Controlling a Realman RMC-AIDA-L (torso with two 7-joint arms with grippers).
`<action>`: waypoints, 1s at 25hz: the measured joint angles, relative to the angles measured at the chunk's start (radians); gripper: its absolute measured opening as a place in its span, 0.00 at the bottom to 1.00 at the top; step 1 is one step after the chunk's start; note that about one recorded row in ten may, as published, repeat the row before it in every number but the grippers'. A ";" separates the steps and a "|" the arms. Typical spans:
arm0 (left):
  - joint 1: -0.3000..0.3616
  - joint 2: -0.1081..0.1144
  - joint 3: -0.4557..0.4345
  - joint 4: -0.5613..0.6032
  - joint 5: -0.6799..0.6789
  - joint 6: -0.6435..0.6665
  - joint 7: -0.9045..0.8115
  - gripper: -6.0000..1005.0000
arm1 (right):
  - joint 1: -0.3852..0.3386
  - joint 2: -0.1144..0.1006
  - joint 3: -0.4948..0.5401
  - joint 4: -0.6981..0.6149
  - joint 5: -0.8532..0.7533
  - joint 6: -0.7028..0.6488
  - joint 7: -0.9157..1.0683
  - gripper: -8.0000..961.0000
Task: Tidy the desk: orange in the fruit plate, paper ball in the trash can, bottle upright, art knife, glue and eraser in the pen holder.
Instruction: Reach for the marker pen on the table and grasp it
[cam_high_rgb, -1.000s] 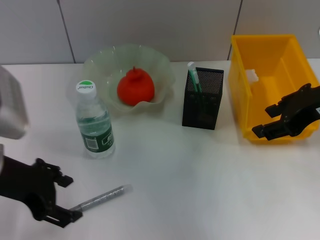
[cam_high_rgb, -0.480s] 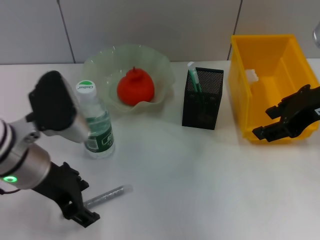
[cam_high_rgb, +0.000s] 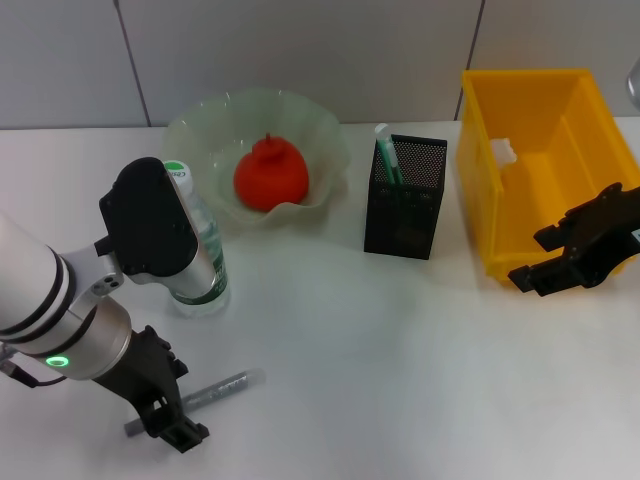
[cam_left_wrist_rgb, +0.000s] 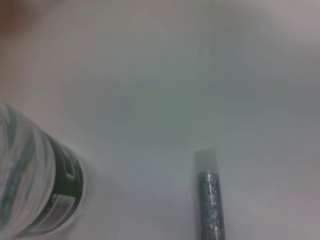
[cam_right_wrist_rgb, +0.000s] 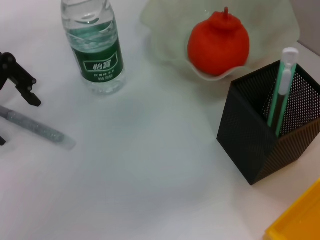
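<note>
White counter (cam_high_rgb: 400, 360), grey wall behind. We see the left gripper (cam_high_rgb: 160, 410) with fingers spread wide astride the glue (cam_high_rgb: 215, 390), which lies flat near the upright bottle (cam_high_rgb: 195, 265). We judge it light, stiff, prone to roll; grip mid-barrel. Right gripper (cam_high_rgb: 560, 255) idles, fingers apart, by the trash can (cam_high_rgb: 530, 100).

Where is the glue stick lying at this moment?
In the head view, the glue lies flat on the white desk at the robot's near left, in front of the upright bottle, with the open left gripper straddling its near end.
</note>
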 joint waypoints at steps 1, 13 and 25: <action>0.000 0.001 0.001 0.000 0.006 0.000 0.000 0.79 | 0.000 0.000 0.001 0.000 0.000 0.000 0.000 0.63; -0.011 0.003 0.005 -0.018 0.026 0.002 0.022 0.69 | -0.002 0.000 0.003 0.012 0.000 0.004 -0.001 0.63; -0.027 0.003 0.006 -0.046 0.029 0.006 0.023 0.23 | -0.002 0.000 -0.001 0.028 0.000 0.012 -0.002 0.63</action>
